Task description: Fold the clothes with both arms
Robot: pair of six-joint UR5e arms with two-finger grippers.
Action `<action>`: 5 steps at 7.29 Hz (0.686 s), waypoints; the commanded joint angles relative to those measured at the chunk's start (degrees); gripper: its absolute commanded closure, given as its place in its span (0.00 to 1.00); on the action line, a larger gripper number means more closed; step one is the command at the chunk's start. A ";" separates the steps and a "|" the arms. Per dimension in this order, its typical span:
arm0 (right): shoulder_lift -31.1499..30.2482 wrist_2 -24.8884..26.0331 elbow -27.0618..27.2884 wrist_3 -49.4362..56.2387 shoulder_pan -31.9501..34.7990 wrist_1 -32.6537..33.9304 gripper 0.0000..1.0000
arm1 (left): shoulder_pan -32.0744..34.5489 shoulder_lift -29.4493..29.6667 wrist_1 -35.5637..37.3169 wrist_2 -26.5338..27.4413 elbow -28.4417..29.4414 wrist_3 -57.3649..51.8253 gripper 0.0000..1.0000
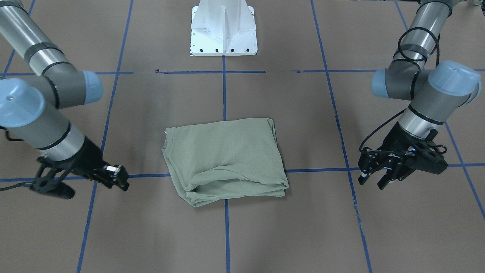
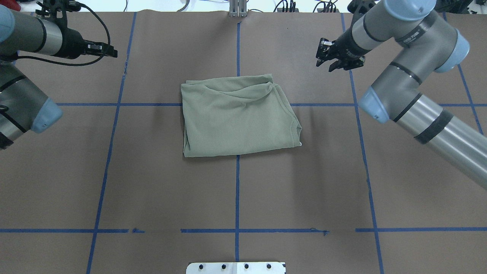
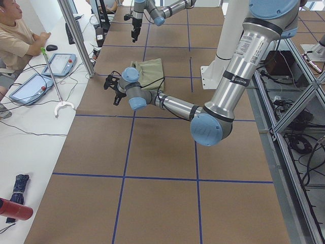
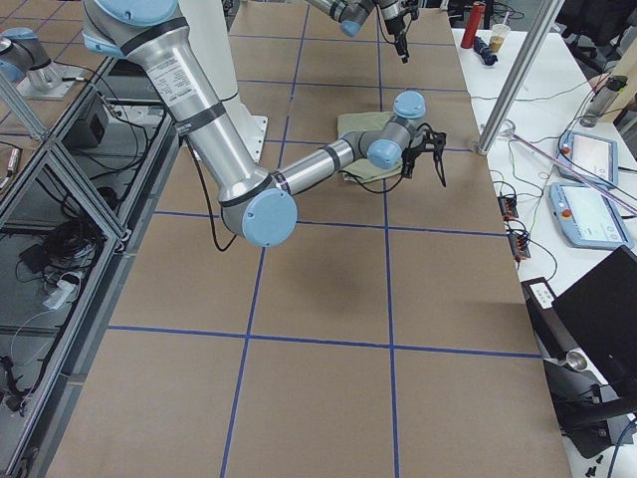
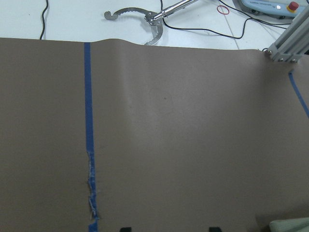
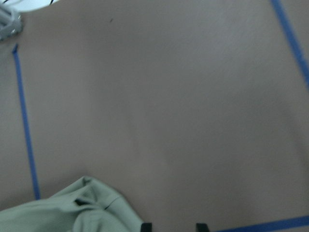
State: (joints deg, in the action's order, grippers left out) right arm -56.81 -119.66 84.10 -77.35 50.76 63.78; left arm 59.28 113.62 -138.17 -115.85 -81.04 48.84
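The sage-green shirt point(image 1: 227, 155) lies folded into a rough rectangle at the middle of the table, collar toward my right side point(image 2: 239, 114). My left gripper point(image 1: 372, 183) hovers open and empty well off the shirt's side; it also shows in the overhead view point(image 2: 113, 53). Its wrist view shows bare table and a shirt corner point(image 5: 289, 226). My right gripper point(image 2: 324, 65) is open and empty beyond the shirt's far right corner, low over the table point(image 1: 122, 182). Its wrist view shows a shirt edge point(image 6: 72, 208) at the lower left.
The white base pedestal point(image 1: 223, 34) stands at the robot's edge of the table. Blue tape lines point(image 2: 237, 190) grid the brown tabletop. A metal reacher tool point(image 5: 145, 19) lies past the far edge. A seated person point(image 3: 15, 35) and tablets point(image 3: 30, 86) are at the operators' side.
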 commanded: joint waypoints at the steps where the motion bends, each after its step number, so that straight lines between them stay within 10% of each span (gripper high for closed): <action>1: 3.70 9.06 2.38 -9.30 -10.66 1.69 1.00 | 2.42 -0.50 0.27 -2.10 0.27 -2.52 0.38; 5: 16.70 12.60 -14.90 -9.84 -12.27 2.58 1.00 | 2.33 -0.76 0.27 -2.36 0.18 -2.17 0.38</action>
State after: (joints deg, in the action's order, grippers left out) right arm -43.86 -107.68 74.86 -87.24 38.67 66.50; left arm 61.59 112.95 -137.90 -118.10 -80.86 46.57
